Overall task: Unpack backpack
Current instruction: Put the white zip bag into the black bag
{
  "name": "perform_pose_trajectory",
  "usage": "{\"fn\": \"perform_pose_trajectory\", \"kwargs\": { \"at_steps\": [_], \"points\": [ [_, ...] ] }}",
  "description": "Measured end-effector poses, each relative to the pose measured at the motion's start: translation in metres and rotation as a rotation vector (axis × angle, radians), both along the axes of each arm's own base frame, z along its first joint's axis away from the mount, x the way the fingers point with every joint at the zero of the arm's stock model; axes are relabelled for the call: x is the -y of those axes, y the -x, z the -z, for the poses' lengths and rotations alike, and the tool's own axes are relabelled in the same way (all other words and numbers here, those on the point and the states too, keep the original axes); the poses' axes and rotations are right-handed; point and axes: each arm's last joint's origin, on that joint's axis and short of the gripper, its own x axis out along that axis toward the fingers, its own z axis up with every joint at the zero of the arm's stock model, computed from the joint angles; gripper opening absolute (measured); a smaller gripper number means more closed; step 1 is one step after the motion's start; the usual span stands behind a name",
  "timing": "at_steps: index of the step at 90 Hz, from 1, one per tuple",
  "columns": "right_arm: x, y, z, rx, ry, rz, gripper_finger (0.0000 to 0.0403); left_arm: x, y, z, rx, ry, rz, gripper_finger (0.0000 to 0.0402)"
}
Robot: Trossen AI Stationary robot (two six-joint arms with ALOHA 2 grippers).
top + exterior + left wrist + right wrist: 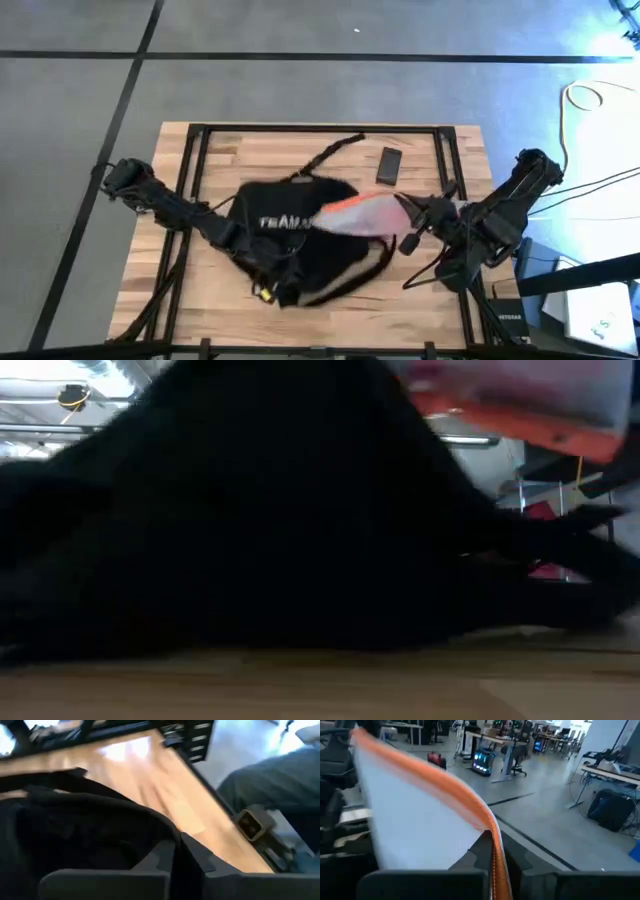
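Overhead view, centre: the backpack (300, 245) lies flat on the wooden table (440, 300), lettering up, straps trailing toward the lower middle of the frame. The right gripper (405, 212) comes in from the right of the frame and holds a pouch (355, 215), translucent with orange trim, lifted over the pack's right half. In the right wrist view the fingers are pressed together on the pouch's orange edge (492, 845), the rest of the pouch fanning away toward the upper left of that picture. The left gripper (240, 240) sits at the pack's left edge; in the left wrist view its fingers (160, 862) appear closed on a fold of black fabric (90, 835), though the dark cloth makes the contact hard to confirm. A small dark flat item (388, 165) lies on the table above the pack, apart from it.

Step in hand, as judged: drawing the pouch clear of the pack. To do it well, the left gripper should hold the fabric down so the pack does not ride along; the right should pull along the opening, not upward across it, keep its pinch on the stiff trim, and set the pouch down on bare wood well apart from the straps.
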Motion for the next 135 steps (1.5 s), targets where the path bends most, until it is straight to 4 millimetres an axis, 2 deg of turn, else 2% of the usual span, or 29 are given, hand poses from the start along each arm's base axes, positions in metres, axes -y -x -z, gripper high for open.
{"fn": "perform_pose_trajectory", "kwargs": {
  "at_steps": [15,36,45,56,70,83,95,103,123,135],
  "points": [
    [0.000,0.000,-0.001,0.000,0.009,0.000,0.0000,0.009,0.002,-0.012,0.060,-0.063,0.032,0.0013],
    [-0.001,-0.001,0.001,-0.021,-0.006,-0.015,0.0000,-0.004,0.010,-0.035,0.086,-0.086,0.006,0.0041],
    [-0.002,-0.002,0.001,-0.019,-0.010,-0.016,0.0000,-0.008,0.010,-0.039,0.086,-0.060,0.016,0.0063],
    [-0.002,-0.002,0.001,-0.016,-0.014,-0.016,0.0000,-0.009,0.011,-0.036,0.047,-0.058,0.008,0.0110],
    [-0.002,-0.002,0.001,-0.015,-0.019,-0.018,0.0000,-0.013,0.014,-0.032,-0.009,-0.066,-0.034,0.0201],
    [-0.003,-0.003,0.002,-0.027,-0.036,-0.030,0.0000,-0.032,0.032,-0.042,-0.047,-0.179,-0.284,0.0261],
    [-0.006,-0.005,0.004,-0.046,-0.048,-0.042,0.0000,-0.043,0.058,-0.046,-0.169,-0.208,-0.389,0.0269],
    [-0.008,-0.008,0.007,-0.058,-0.048,-0.047,0.0000,-0.046,0.066,-0.046,-0.221,-0.180,-0.406,0.0270],
    [-0.012,-0.011,0.008,-0.043,-0.034,-0.039,0.0000,-0.047,0.061,-0.035,-0.320,-0.077,-0.319,0.0270],
    [-0.012,-0.012,0.008,-0.051,-0.020,-0.043,0.0000,-0.053,0.056,-0.026,-0.371,-0.129,-0.370,0.0270]
  ]
}}
